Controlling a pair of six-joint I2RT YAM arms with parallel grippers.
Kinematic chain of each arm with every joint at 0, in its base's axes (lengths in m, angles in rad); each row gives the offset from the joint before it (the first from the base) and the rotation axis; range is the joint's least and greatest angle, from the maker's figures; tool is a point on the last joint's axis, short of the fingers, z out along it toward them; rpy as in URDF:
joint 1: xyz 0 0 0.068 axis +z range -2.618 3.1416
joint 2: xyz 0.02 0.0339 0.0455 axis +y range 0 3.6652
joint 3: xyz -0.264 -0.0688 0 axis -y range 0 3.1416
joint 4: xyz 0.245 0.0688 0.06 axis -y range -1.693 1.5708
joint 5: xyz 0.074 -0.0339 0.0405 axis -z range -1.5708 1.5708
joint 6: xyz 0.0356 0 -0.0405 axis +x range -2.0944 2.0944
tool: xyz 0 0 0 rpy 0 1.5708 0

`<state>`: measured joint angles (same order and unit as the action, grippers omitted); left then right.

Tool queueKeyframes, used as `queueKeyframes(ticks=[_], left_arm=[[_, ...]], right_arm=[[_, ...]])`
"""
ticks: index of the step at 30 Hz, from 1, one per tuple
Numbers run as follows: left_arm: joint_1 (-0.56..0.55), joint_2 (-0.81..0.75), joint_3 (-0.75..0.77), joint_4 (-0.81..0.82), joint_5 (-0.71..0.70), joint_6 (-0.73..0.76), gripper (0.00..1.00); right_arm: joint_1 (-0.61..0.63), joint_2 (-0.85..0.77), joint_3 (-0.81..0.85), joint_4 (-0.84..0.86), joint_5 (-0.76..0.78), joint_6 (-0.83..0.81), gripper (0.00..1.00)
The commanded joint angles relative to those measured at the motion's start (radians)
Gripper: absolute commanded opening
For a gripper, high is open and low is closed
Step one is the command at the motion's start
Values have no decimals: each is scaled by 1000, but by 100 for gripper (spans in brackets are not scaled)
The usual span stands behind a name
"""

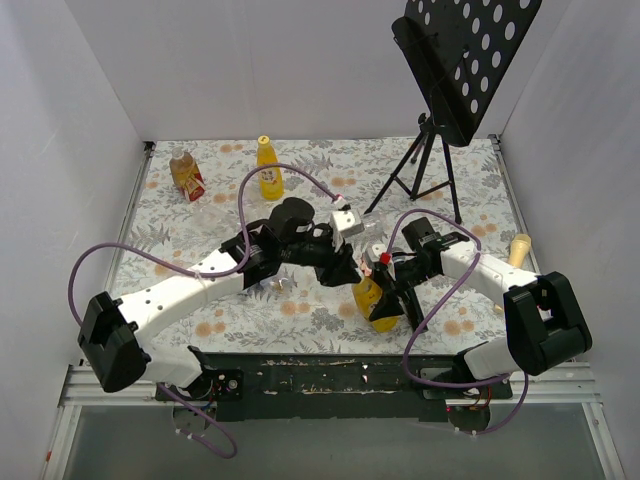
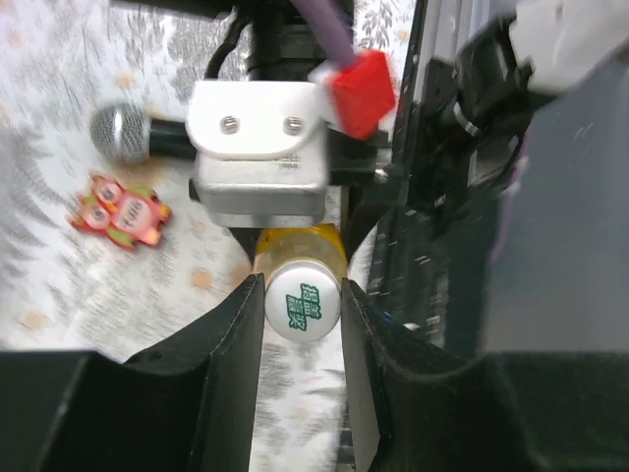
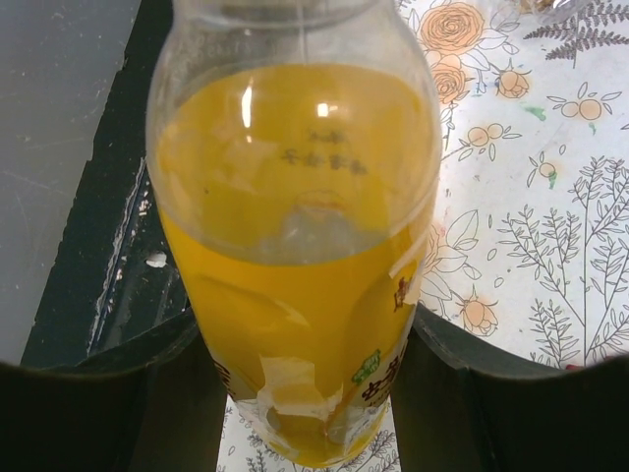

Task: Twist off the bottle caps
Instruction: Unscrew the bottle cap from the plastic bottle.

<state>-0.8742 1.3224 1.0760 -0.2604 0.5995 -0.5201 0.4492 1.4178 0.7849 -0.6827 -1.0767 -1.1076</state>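
My right gripper (image 1: 385,297) is shut on a yellow juice bottle (image 1: 376,300) near the table's front edge, tilted; in the right wrist view the bottle (image 3: 305,285) fills the gap between the fingers (image 3: 462,393). My left gripper (image 2: 303,315) is shut on that bottle's white cap with green print (image 2: 302,307); the cap sits between both fingers (image 2: 236,344). In the top view the left gripper (image 1: 350,272) meets the bottle's neck, and the cap is hidden there. A second yellow bottle (image 1: 268,170) with a yellow cap (image 1: 264,141) stands at the back. A squat brown red-labelled bottle (image 1: 186,174) stands back left.
A clear bottle (image 1: 215,214) lies just behind the grippers. A black music stand on a tripod (image 1: 440,120) stands back right. A microphone (image 2: 133,135) and a red owl sticker (image 2: 120,211) lie on the flowered cloth (image 1: 460,190). White walls enclose the table. A cream object (image 1: 519,248) lies right.
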Motion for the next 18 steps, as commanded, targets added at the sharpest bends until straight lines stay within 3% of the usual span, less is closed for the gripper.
queueKeyframes(ticks=[1,2,5,7,16,18], left_arm=[[1,24,148,-119,-267,-647,0],[1,49,198,-202,-306,-779,0],[-58,104,291,-319,-354,-925,0],[-100,116,308,-353,-432,-908,0],[-103,120,349,-390,-584,-827,1],[-105,104,351,-399,-581,-778,18]], right_arm=[[6,10,24,-11,-3,-17,15],[6,13,24,-12,-3,-17,15],[8,27,28,-17,-8,-17,15],[11,32,33,-21,-5,-21,15],[11,27,27,-12,6,-12,15],[11,26,28,-15,1,-14,15]])
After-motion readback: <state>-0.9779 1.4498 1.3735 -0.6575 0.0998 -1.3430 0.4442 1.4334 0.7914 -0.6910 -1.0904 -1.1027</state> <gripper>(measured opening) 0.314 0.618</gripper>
